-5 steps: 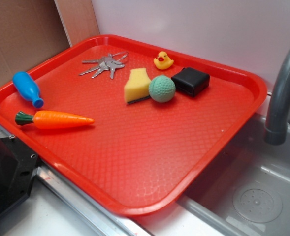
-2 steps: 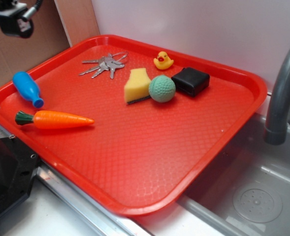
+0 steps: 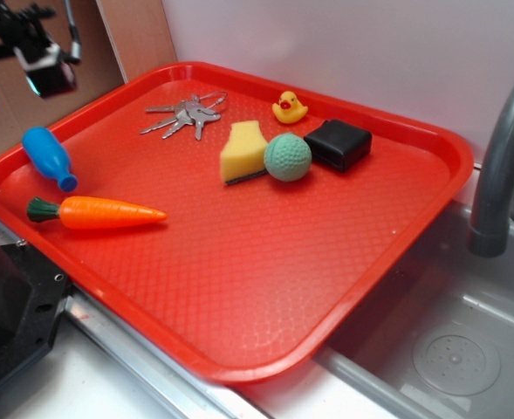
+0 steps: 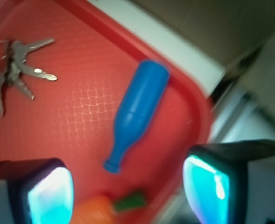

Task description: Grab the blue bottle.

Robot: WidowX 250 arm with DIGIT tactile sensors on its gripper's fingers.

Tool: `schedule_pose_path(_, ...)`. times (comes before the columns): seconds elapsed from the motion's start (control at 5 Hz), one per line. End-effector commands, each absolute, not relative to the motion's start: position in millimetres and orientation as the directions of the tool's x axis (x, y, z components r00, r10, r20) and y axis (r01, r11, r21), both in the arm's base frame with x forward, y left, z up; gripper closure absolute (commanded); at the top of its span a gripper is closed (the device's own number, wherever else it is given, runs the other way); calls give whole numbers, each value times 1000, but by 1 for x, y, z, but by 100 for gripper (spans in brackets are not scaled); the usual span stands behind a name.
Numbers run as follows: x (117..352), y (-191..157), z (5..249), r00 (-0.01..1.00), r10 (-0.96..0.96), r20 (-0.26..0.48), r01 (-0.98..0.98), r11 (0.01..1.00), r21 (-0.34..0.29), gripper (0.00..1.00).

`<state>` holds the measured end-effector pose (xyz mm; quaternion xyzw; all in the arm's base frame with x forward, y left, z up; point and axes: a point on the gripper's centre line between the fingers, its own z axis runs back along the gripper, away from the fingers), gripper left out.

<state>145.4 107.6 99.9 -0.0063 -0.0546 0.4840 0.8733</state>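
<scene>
Carrot, orange plastic toy with green stub (image 3: 95,212), nearest, by tray's left edge. Just beyond, small bright-blue plastic bottle (image 3: 49,157) lying flat against left rim of red plastic tray (image 3: 239,367). Probably light, stiff, bit slippery; pinch across fat body, not neck. Black robot gripper (image 4: 128,193) hovering above, jaws spread, empty.
</scene>
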Motion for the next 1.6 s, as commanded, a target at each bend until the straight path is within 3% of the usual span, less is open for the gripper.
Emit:
schedule_pose_path(0.0, 158, 111, 43, 379, 923, 73, -925, 379, 17, 0)
schedule_pose_path(0.2, 156, 117, 30, 404, 911, 80, -914, 398, 81, 0)
schedule_pose_path(0.4, 155, 116, 31, 441, 893, 87, -895, 432, 109, 45)
schedule_pose_path(0.6, 157, 106, 60, 565, 815, 129, -825, 557, 92, 100)
schedule_pose_path(0.8, 168, 76, 108, 722, 640, 261, -675, 735, 63, 100)
schedule_pose_path(1.0, 161, 36, 161, 850, 466, 245, -470, 882, -46, 100)
schedule_pose_path(1.2, 148, 1, 212, 945, 266, 189, -268, 963, -14, 100)
schedule_pose_path(1.4, 143, -28, 252, 970, 186, 155, -178, 982, -63, 100)
